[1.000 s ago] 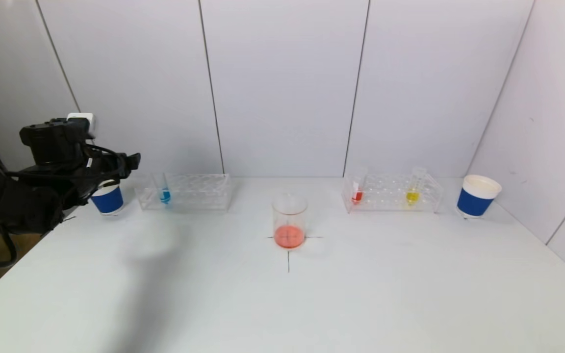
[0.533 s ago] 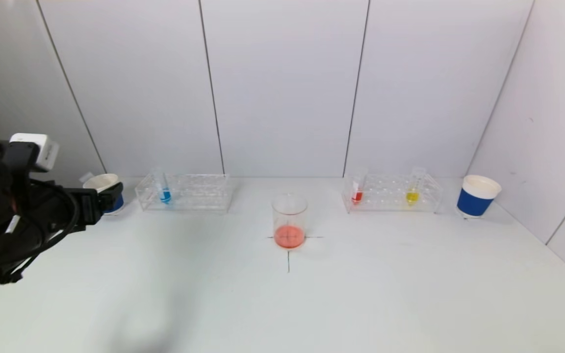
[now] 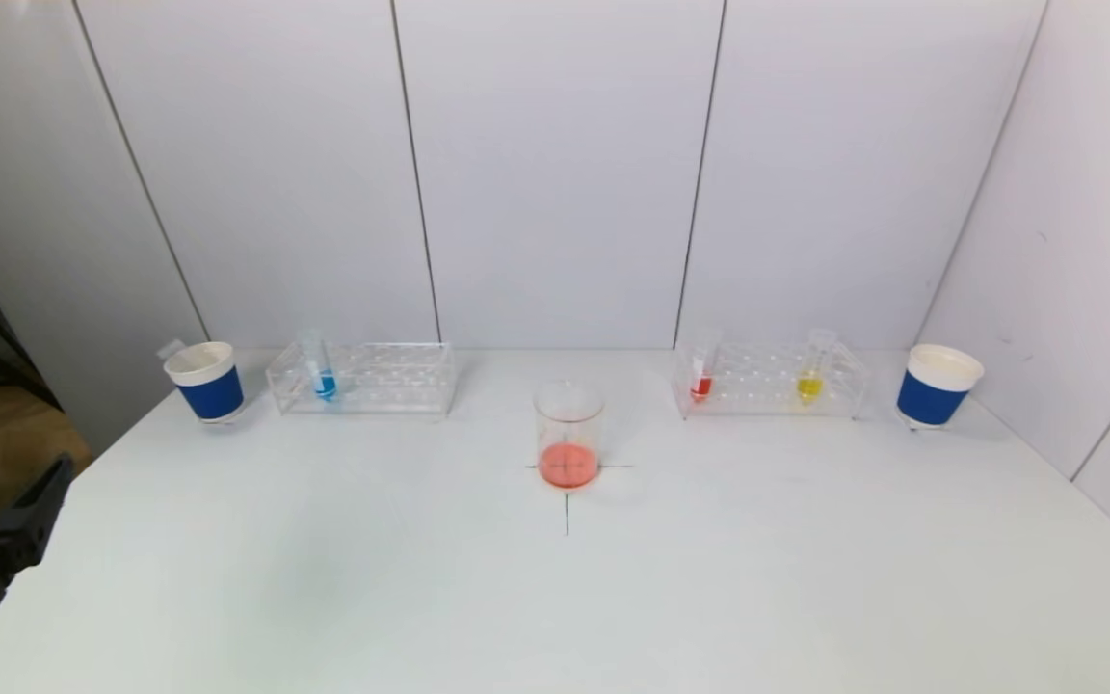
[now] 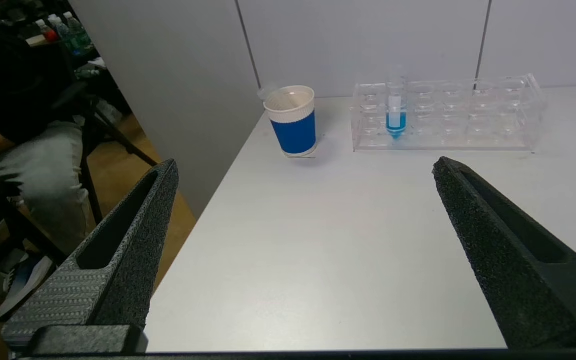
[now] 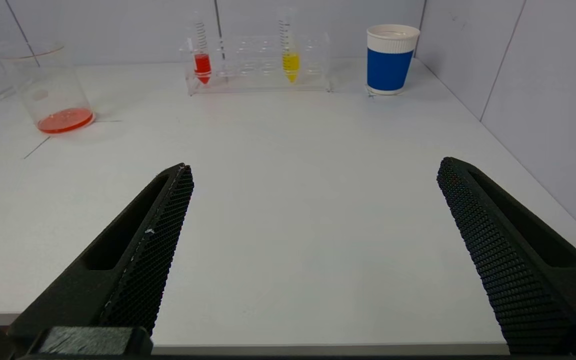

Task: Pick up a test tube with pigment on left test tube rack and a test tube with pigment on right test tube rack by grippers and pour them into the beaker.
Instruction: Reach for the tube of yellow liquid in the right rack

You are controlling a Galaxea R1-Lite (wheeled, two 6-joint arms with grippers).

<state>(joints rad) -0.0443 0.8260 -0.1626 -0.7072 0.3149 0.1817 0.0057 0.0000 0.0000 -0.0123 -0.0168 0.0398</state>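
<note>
Nearest, two hands hang at the near edge of the white surface (image 3: 555, 598), both spread wide and holding nothing. The left hand (image 4: 303, 170) is at the surface's near left corner; the right hand (image 5: 313, 170) is at the near edge, out of the head view.

Farther in, one glass beaker (image 3: 568, 434) stands upright on a drawn cross at the middle, with a shallow layer of red-orange liquid at its bottom.

Along the back wall stand two clear racks and two blue paper cups. The left rack (image 3: 362, 378) holds one tube, the blue test tube (image 3: 324, 371), upright near its left end. The right rack (image 3: 772, 379) holds two: the red test tube (image 3: 702, 376) at its left end and the yellow test tube (image 3: 811, 371) toward its right. The left cup (image 3: 205, 382) stands just outside the left rack, the right cup (image 3: 938, 386) just outside the right rack.
</note>
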